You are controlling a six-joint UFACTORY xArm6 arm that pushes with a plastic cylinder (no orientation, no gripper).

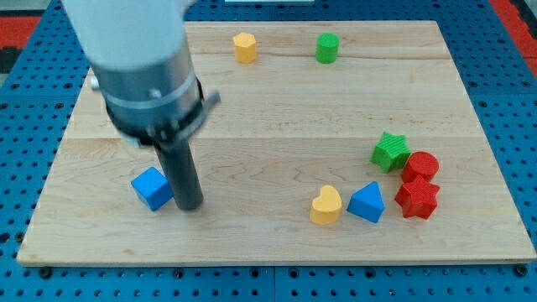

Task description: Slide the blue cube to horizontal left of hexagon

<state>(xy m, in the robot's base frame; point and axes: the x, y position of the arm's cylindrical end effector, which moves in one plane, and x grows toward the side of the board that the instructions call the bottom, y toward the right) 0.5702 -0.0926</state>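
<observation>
The blue cube (152, 187) sits on the wooden board (277, 109) at the view's lower left. My tip (190, 205) is on the board just to the right of the cube, touching or almost touching its right side. The yellow hexagon (244, 47) stands near the view's top, right of and well above the cube. The arm's grey body fills the view's upper left and hides part of the board there.
A green cylinder (327, 48) stands right of the hexagon. At the lower right are a yellow heart (325, 205), a blue triangle (367, 202), a green star (390, 151), a red cylinder (419, 166) and a red star (417, 199).
</observation>
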